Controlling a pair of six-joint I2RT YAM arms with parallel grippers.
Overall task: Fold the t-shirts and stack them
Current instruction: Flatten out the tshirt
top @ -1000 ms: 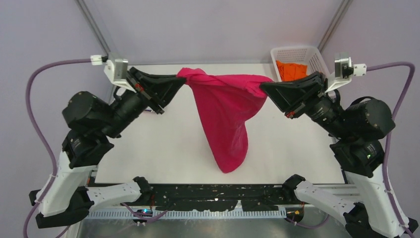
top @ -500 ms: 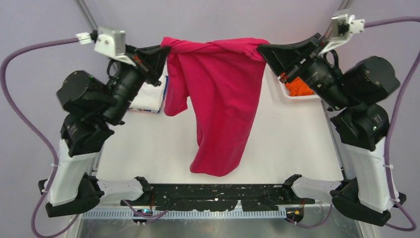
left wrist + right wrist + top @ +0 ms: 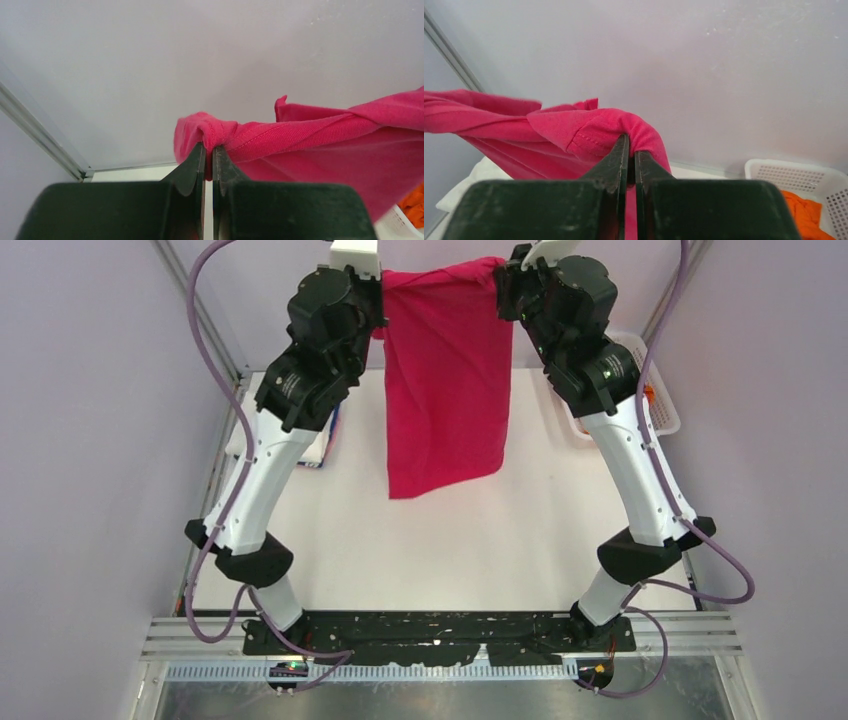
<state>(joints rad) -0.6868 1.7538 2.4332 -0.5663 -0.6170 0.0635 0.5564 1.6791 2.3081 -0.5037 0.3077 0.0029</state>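
The soft magenta-pink cloth t-shirt (image 3: 445,390) hung unfolded between the left gripper (image 3: 209,146) and the right gripper (image 3: 631,138), each pinched tight on a top corner. Folding seemed wholly ahead. Below the left gripper lay a folded white shirt (image 3: 318,448). Below the right, a crumpled orange shirt (image 3: 806,212) sat in the white plastic lattice basket (image 3: 794,179). Nothing appeared to obstruct lowering.

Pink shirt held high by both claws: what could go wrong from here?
1. The left claw and right claw each pinch only a small bunched fold of the pink shirt; a quick move might pull it free.
2. Its top edge looks twisted between them, so it may land creased.
3. The hem, once lowered, could drag over the folded stack on the left.
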